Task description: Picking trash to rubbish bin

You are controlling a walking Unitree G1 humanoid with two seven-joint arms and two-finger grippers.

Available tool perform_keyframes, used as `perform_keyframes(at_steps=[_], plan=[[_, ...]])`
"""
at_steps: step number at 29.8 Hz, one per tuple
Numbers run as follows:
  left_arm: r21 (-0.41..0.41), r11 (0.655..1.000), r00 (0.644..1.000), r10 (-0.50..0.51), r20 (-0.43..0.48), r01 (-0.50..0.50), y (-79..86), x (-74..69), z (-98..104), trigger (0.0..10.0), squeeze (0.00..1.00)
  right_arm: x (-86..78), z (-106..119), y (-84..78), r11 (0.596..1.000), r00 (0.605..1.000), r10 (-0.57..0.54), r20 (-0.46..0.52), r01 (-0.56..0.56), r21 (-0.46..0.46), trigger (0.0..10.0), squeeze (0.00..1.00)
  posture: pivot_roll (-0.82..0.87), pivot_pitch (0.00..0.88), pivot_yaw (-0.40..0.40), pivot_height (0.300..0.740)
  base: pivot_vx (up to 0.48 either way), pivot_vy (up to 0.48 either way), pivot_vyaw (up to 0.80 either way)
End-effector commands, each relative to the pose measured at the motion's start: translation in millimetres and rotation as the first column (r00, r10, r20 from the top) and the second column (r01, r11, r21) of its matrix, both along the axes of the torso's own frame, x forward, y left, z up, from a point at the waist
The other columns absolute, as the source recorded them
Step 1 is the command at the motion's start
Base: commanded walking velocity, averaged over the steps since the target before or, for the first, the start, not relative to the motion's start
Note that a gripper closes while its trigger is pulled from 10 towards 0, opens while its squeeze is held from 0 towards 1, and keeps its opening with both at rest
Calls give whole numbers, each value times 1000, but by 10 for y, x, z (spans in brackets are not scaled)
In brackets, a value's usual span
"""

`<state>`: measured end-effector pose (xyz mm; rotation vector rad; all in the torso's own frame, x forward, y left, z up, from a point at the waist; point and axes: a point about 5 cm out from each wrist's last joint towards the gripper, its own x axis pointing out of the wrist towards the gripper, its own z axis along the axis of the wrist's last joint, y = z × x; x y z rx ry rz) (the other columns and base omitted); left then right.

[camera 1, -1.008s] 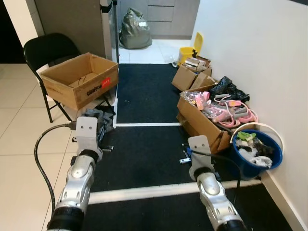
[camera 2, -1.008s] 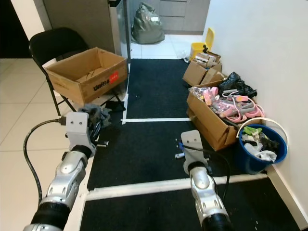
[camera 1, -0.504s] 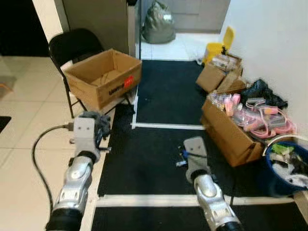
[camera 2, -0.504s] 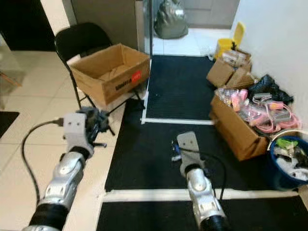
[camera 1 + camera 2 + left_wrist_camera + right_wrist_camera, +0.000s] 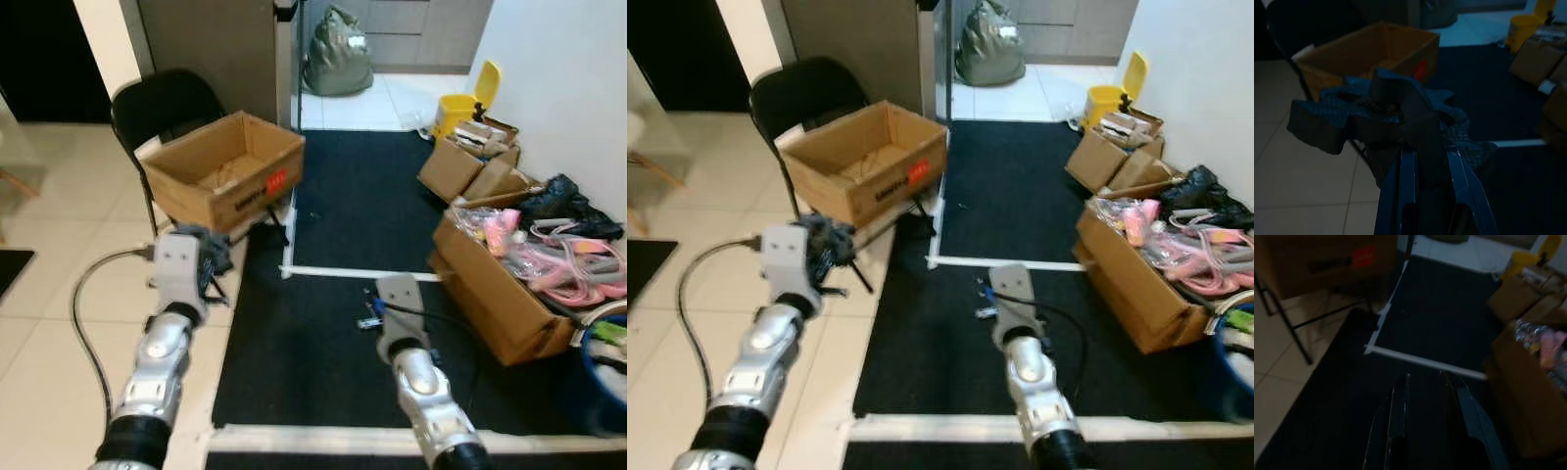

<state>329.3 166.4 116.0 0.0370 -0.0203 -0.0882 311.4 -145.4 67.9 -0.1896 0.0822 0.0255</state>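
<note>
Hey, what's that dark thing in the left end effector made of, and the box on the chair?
The dark wad clamped in the left end effector looks like soft knitted fabric, matte, with a woven texture and floppy folds. The open box is plain brown corrugated cardboard, matte, with a red label.

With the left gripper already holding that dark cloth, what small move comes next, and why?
Probably carry it forward over the open cardboard box on the chair: the left gripper is shut on the dark cloth, and the box lies just ahead.

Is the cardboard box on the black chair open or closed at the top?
Open. The cardboard box sits on the black chair with its top uncovered, and its brown inside bottom is visible in both eye views.
</note>
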Motion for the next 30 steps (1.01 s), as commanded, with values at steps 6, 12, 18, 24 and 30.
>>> perform_keyframes(at_steps=[6, 12, 18, 24, 30], plan=[[1, 1000, 1000, 21, -22, -21, 67, -8, -49, 10000, 0, 4, -38, 27, 999, 1000, -2, -26, 3, 54, 10000, 0, -4, 76, 18, 740, 339, 0, -267], [3, 1000, 1000, 21, -21, -21, 68, -6, -43, 10000, 0, 4, -43, 3, 999, 1000, -15, -27, 16, 47, 10000, 0, -5, 75, 19, 740, 338, 0, -800], [4, 1000, 1000, 19, -20, -19, 68, -6, -40, 10000, 0, 0, -51, -4, 999, 999, -19, -31, 21, 50, 10000, 0, -5, 76, 20, 740, 337, 0, -800], [6, 1000, 1000, 19, -22, -19, 75, -7, -44, 10000, 0, -9, -71, -12, 998, 999, -27, -42, 29, 60, 10000, 0, -4, 79, 21, 740, 330, 0, -400], [8, 1000, 999, 19, -26, -19, 77, -10, -48, 10000, 0, -18, -83, -22, 998, 999, -29, -42, 31, 51, 10000, 0, -4, 80, 21, 740, 333, 0, 0]])
